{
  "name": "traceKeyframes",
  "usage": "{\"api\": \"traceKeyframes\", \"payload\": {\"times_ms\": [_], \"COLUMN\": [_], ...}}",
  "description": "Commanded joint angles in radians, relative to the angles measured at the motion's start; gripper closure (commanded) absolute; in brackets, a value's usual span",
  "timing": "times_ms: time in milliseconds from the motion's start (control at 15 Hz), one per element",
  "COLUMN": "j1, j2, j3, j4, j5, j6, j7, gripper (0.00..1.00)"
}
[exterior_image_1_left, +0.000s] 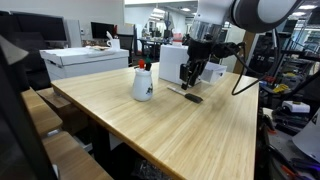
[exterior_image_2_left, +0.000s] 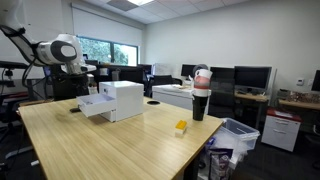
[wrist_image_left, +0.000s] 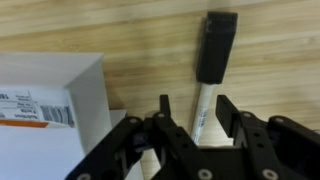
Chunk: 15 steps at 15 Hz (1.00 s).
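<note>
Hand (wrist_image_left: 194, 108): fingers apart, nothing clamped.
Marker (wrist_image_left: 212, 60): lies near-to-far on bench (wrist_image_left: 275, 50), black cap far.
White box (wrist_image_left: 50, 100): left, barcoded item inside.

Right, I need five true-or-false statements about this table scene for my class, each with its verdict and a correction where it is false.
1. The marker lies flat on the wooden table. True.
2. The gripper is shut on the marker. False: its jaws stand open, well above the marker.
3. The marker's cap is red. False: it is black.
4. A white box with a barcoded item inside stands beside the marker. True.
5. The small yellow object sits on top of the white box. False: it lies on the table, apart from the box.
</note>
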Motion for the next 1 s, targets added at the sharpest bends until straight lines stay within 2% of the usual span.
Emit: {"api": "traceKeyframes", "payload": {"times_ms": [0,200,600,933], "j1": [0.020,0.033,0.054,0.061], "j2": [-0.027,-0.060,-0.139,-0.147], "j3": [-0.001,0.006,0.026,0.018], "j4": [-0.003,-0.011,-0.018,-0.013], "j5": [0.033,0.029,0.024,0.064], "j6": [-0.040,-0.079,-0.201,-0.201], "j7": [-0.047,-0.046,-0.063,-0.152], "gripper": [0.18,0.02,0.00,0.00]}}
